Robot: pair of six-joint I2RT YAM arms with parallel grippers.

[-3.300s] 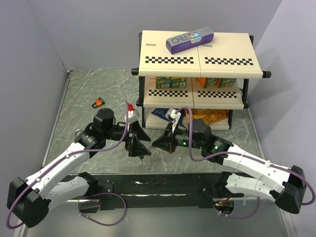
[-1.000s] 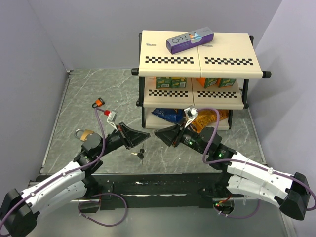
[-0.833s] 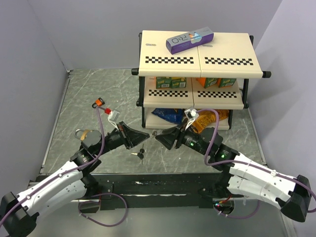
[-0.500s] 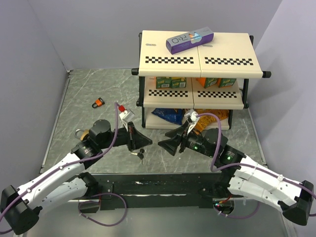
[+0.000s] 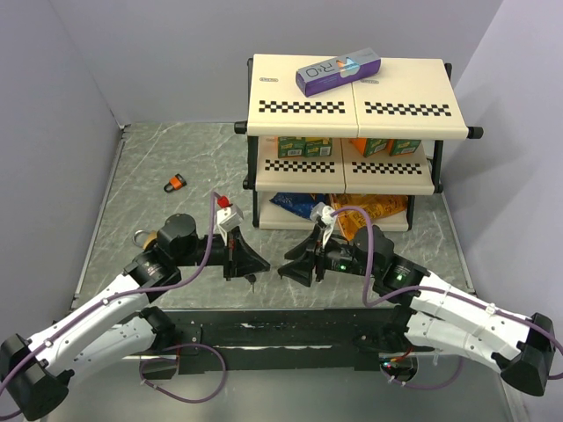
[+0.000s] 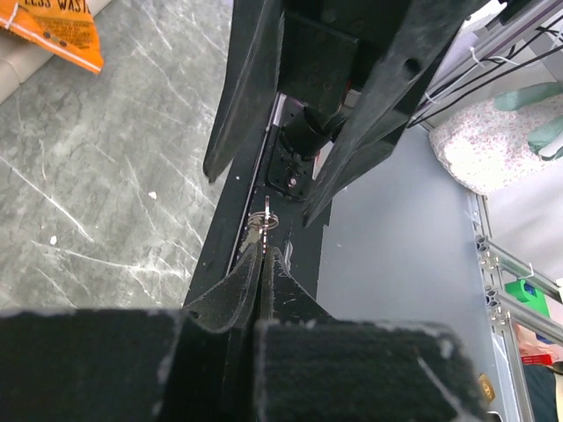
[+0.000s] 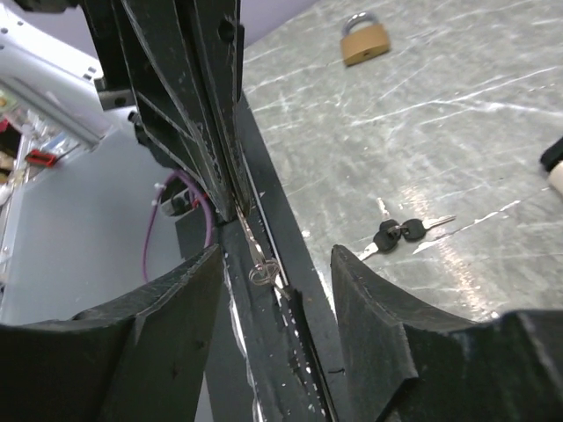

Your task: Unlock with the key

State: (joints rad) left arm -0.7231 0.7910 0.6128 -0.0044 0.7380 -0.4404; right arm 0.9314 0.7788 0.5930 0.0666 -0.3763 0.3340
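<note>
Top external view: both arms reach over the grey marbled bench [image 5: 149, 154]. Their claws meet tip to tip near its front edge, in front of a checker-trimmed shelf rack [image 5: 413, 110].
Left claw [image 6: 261, 257]: clenched, fingers pressed flat together on a thin silver sliver [image 6: 261, 230] that ends in a small ring. Whether this piece is a key cannot be told.
Right claw [image 7: 271, 257]: released, fingers spread wide on either side of the left claw's tip, gripping nothing.
Keys [image 7: 398, 231]: two black-headed keys, joined, silver blades pointing outward. They lie flat on the bench just beside the claws and are in neither claw.
Brass padlock [image 7: 364, 40]: lies on the bench, well apart from the keys. In the top external view it is partly hidden behind the left arm.
Orange-and-black padlock [image 5: 177, 183]: on the bench further back on the left, apart from everything else.
Purple box [image 5: 337, 70]: lies on the rack's top shelf.
</note>
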